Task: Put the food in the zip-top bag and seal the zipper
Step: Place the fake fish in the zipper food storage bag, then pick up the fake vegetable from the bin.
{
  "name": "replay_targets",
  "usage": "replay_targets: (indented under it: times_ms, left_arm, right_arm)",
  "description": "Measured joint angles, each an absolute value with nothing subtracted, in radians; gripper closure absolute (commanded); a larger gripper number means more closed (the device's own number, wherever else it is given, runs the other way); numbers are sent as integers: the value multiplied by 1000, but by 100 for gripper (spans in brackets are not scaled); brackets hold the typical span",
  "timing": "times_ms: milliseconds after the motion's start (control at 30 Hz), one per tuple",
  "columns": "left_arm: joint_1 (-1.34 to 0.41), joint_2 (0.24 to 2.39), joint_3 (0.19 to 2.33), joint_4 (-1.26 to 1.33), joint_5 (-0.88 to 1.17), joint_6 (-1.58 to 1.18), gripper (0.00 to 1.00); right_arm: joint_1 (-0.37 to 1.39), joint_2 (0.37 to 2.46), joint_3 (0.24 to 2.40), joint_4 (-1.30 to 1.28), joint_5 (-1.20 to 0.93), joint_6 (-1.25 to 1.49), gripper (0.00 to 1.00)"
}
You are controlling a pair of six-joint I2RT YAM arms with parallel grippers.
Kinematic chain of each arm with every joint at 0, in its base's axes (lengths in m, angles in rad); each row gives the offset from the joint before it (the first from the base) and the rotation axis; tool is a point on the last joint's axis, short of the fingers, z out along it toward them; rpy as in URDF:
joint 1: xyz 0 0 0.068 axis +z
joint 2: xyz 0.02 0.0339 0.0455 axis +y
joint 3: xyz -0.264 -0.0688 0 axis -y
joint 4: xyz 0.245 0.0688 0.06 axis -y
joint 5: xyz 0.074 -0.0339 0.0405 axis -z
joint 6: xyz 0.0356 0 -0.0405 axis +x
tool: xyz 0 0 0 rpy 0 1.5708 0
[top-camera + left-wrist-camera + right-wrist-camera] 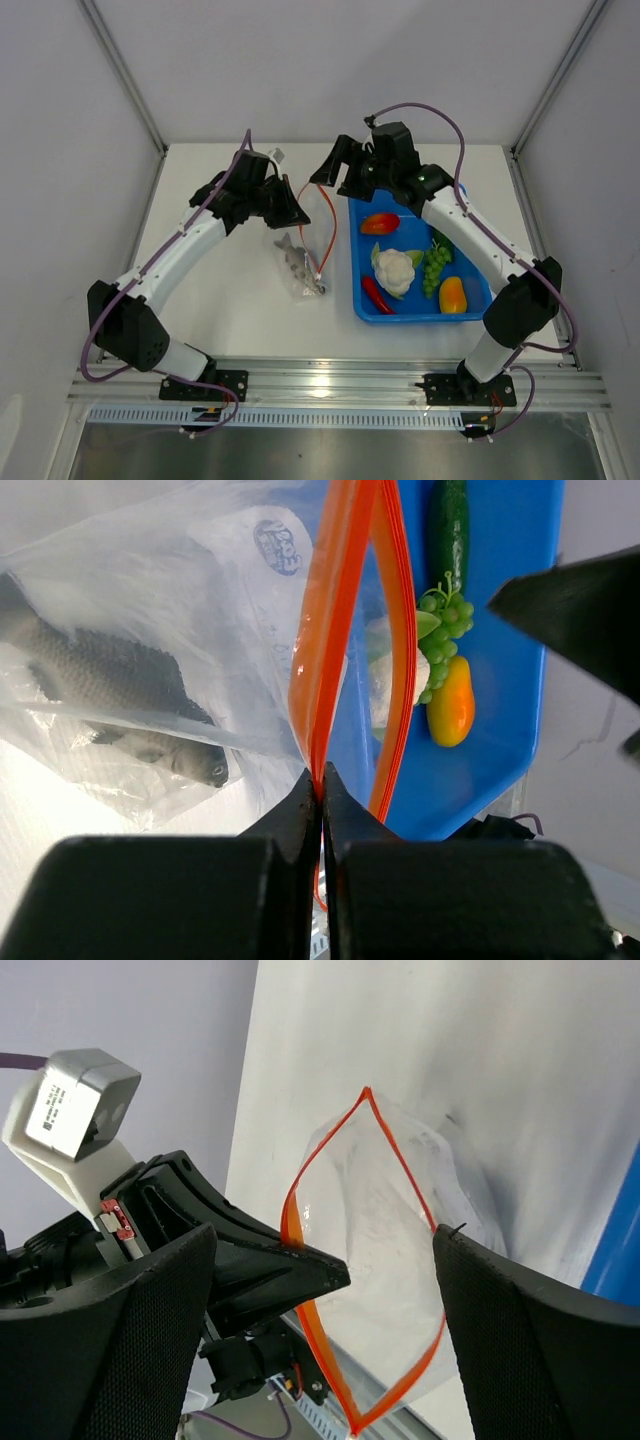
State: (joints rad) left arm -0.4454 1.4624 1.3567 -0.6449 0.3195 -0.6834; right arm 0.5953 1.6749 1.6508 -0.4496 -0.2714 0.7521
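White worktop (pixel 240 300), enclosed by pale walls, carried every item. The left arm (pixel 190 250) reached toward the centre, and its jaws were pinched fully together on the mouth edge of the zip-top bag (pixel 300 255). The right arm (pixel 480 240) hung over the far end of the blue tray (pixel 420 318), just beside the bag mouth. Its jaws stood wide apart with nothing between them.

The bag lay on the worktop to the left of the tray. One item, the grey-white piece (pixel 297 262), lay inside it. Six items were in the tray:

- cauliflower (pixel 395 270)
- grapes (pixel 436 265)
- cucumber (pixel 450 530)
- tomato (pixel 380 223)
- pepper (pixel 453 295)
- chili (pixel 377 294)

The zipper (pixel 325 225) stood parted in an open loop, with one lip clamped by the left jaws.

Assessment: the task was at an early stage. One piece of food was bagged, six were left to transfer, and sealing had not begun.
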Motion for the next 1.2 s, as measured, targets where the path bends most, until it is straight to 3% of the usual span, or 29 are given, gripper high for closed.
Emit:
replay_targets:
  times_ms: [333, 667, 700, 767, 800, 967, 1100, 1200]
  left_arm:
    - [-445, 1452, 1350, -646, 325, -654, 99]
    - [-445, 1452, 1350, -646, 345, -654, 99]
    - [-445, 1452, 1350, -647, 345, -654, 99]
    - [-445, 1452, 1350, -649, 345, -654, 99]
    - [-445, 1452, 1350, -650, 346, -654, 99]
    - [-444, 1449, 1359, -671, 348, -654, 99]
    - [-439, 1406, 1380, -703, 360, -656, 99]
    - [-434, 1334, 1386, -719, 361, -667, 99]
  right_arm:
    - [540, 1705, 1812, -701, -276, 602, 26]
    - [587, 1826, 1813, -844, -303, 498, 42]
    - [596, 1827, 1806, -854, -304, 493, 48]
    - [612, 1827, 1790, -870, -310, 474, 89]
    - [622, 1827, 1785, -873, -313, 472, 100]
    - [649, 1840, 1857, -957, -307, 453, 100]
    - [653, 1953, 2250, -1087, -340, 446, 100]
    - [652, 1962, 2379, -1094, -403, 458, 100]
